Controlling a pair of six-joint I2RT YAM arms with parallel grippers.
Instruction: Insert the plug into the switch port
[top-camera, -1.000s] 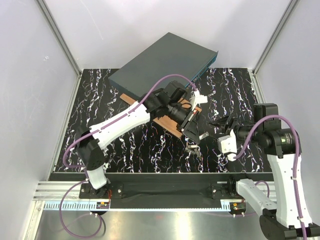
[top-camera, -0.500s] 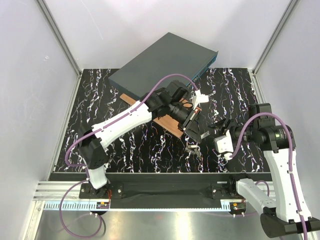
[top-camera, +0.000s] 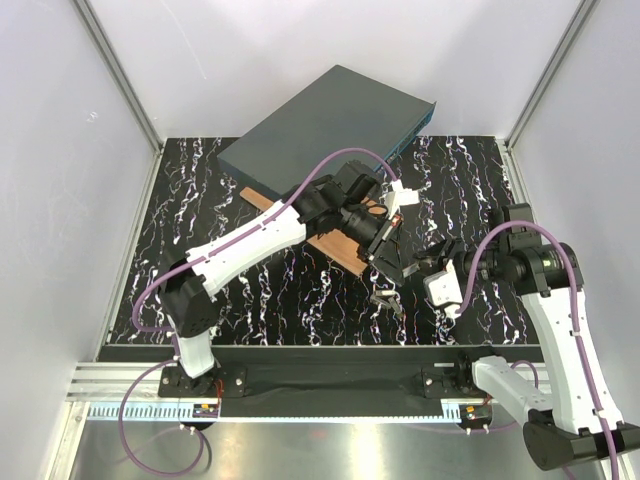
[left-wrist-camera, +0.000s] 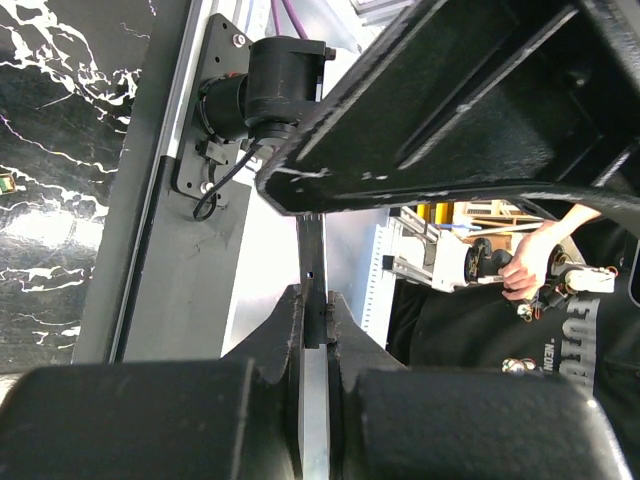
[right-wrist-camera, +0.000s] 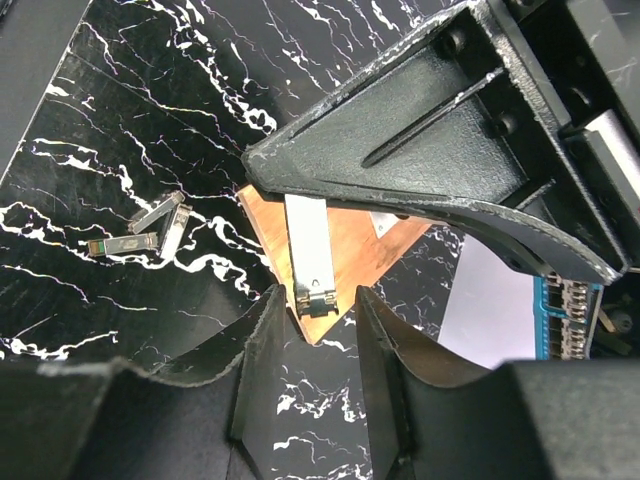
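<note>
The switch (top-camera: 330, 130), a flat dark grey-teal box, lies at the back of the table, and its teal port row (right-wrist-camera: 562, 308) shows in the right wrist view. My left gripper (top-camera: 392, 264) is shut on a slim silver plug (right-wrist-camera: 309, 258), seen edge-on as a thin strip (left-wrist-camera: 311, 270) between the jaws (left-wrist-camera: 313, 308). My right gripper (top-camera: 424, 270) faces it from the right. Its fingertips (right-wrist-camera: 270, 305) straddle the plug's free end, with a gap on each side, so this gripper (right-wrist-camera: 318, 305) is open and touches nothing.
A thin brown wooden board (top-camera: 325, 240) lies in front of the switch, under the left gripper. Three loose silver plugs (right-wrist-camera: 150, 228) rest on the black marbled table (top-camera: 250, 290), near its front edge (top-camera: 388, 300). White walls and metal posts enclose the table.
The right arm has lowered a little, and its jaws have narrowed around the plug's free end. The left gripper has kept its grip and barely shifted.
</note>
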